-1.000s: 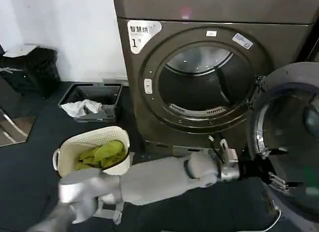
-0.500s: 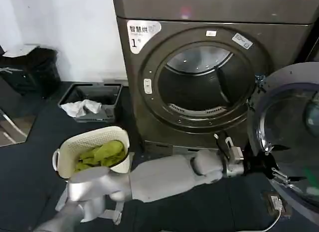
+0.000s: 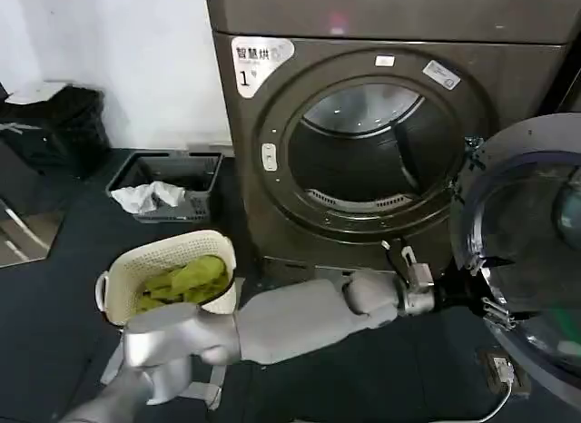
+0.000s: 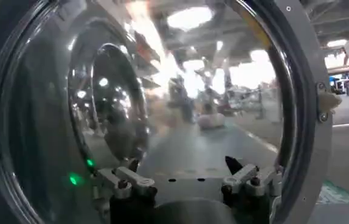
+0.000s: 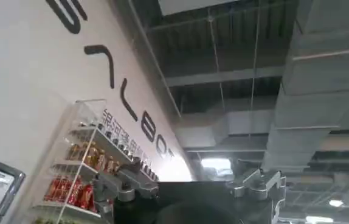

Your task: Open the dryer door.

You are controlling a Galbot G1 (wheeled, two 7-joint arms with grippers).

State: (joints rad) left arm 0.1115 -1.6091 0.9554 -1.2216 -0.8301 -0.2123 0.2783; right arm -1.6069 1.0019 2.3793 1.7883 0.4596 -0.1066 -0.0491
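Note:
The dryer door point(image 3: 526, 250) stands swung wide open at the right of the dryer, its chrome rim point(image 3: 465, 232) facing me and the drum opening point(image 3: 372, 155) bare. My left arm reaches across low in front of the dryer. My left gripper point(image 3: 483, 300) is open at the door's lower inner edge, with nothing between its fingers. In the left wrist view the bulging tinted glass point(image 4: 101, 109) and the rim point(image 4: 308, 122) loom right ahead of the open left gripper point(image 4: 186, 179). My right gripper point(image 5: 190, 185) is open, pointing up at a ceiling.
A cream laundry basket point(image 3: 118, 273) holding green cloth stands on the dark floor to the left. A dark crate point(image 3: 204, 182) with white cloth sits behind it. A cable and plug point(image 3: 499, 368) lie on the floor under the door.
My left gripper has drawn back a little to the left along the door's lower edge. The door stays open.

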